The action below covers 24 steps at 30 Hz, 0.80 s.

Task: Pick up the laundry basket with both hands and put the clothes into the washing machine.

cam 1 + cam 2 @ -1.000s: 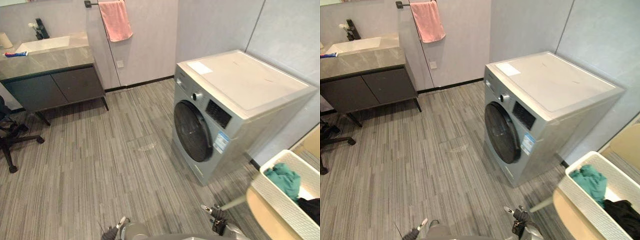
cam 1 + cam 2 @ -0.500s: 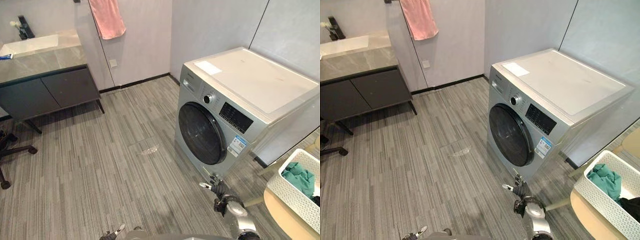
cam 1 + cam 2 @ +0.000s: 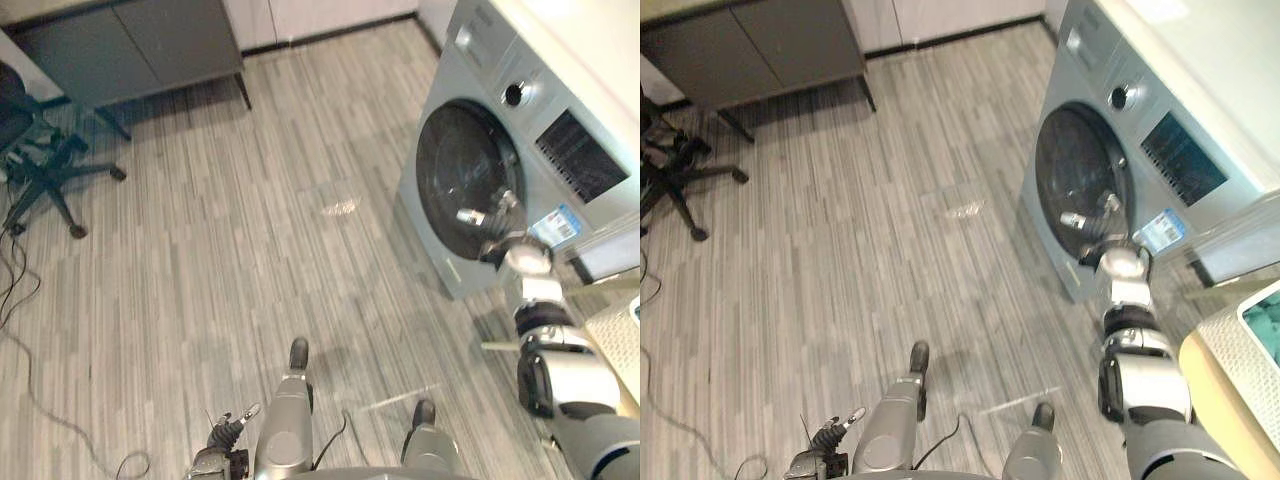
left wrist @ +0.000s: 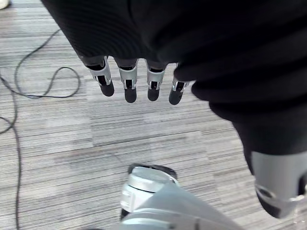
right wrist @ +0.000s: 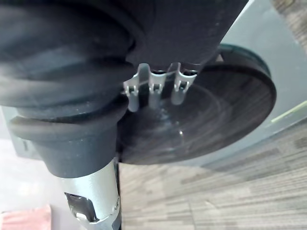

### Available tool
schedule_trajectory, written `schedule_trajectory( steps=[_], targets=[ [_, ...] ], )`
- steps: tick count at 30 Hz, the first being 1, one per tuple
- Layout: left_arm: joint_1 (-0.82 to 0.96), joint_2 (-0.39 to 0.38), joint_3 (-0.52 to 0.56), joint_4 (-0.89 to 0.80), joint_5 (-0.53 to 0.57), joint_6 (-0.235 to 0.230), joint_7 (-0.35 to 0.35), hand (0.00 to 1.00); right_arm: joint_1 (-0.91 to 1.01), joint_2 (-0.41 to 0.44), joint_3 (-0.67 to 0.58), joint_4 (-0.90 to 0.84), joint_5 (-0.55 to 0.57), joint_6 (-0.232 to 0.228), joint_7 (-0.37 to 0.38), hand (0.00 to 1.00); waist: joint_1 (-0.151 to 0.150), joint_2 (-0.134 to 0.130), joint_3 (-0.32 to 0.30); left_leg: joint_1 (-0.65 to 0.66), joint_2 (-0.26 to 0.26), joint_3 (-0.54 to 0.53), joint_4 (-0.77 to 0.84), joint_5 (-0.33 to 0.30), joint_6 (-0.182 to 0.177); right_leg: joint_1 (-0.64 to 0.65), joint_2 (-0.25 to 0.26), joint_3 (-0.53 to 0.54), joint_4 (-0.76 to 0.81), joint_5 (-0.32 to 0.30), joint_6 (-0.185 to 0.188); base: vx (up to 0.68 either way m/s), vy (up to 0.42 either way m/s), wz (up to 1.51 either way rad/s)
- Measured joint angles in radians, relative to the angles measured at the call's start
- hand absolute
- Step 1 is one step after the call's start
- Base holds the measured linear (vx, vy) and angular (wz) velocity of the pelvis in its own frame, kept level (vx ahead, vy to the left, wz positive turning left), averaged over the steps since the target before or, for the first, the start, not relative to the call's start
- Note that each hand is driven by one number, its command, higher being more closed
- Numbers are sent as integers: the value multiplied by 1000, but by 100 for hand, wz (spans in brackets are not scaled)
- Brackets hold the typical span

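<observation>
Hovering at the dark round glass door (image 3: 1070,170) of the grey washing machine (image 3: 1080,70), the right robot hand (image 3: 1098,222), fingers loose and empty, should hook the door's edge before pulling; left robot hand (image 4: 139,81) hangs slack; white perforated laundry basket (image 3: 1237,345) sits unheld, well right.

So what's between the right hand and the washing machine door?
Nothing: the right wrist view shows the right hand directly before the washing machine door, with no object between.
</observation>
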Motion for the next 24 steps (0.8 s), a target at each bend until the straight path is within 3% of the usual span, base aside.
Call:
schedule_trajectory(
  steps=[3, 7, 12, 17, 20, 24],
  targets=[
    [4, -8, -36, -57, -31, -4, 5, 0, -85, -54, 11, 9, 0, 2, -28, 0, 24, 2, 29, -39, 20, 42, -44, 13, -19, -80, -5, -11, 39, -7, 5, -158, -20, 7],
    [7, -9, -76, -118, -65, -20, 21, 0, -204, -135, 133, 76, 23, 17, -64, 0, 35, 12, 46, -92, 21, 73, -127, 44, -51, -177, -23, -29, 75, -5, 7, -65, -28, 8],
    [9, -26, -87, -187, -103, -24, 26, 0, -226, -168, 312, 76, 93, 18, -63, 0, 35, 29, 87, -156, -5, 36, -127, 157, -1, -262, -67, -53, 204, -50, 23, 8, -45, 22],
    [-5, -25, -86, -220, -104, -24, 27, 0, -226, -94, 399, 60, 227, 14, -29, 0, 43, 20, 108, -173, -38, 22, -118, 195, 22, -262, -104, -82, 238, -72, 30, 87, -49, 24],
    [-14, -27, -84, -227, -105, -26, 26, 0, -226, 26, 450, 20, 257, 14, 25, 0, 51, 18, 110, -176, -41, 1, -94, 194, 23, -247, -108, -100, 250, -72, 30, 108, -101, 13],
    [-56, -35, -54, -221, -115, -32, 38, 0, -180, 159, 534, -227, 266, -8, 48, 0, 70, 3, 118, -175, -33, -5, -53, 164, 25, -227, -104, -113, 262, -103, 9, -2, -81, 3]
  ],
)
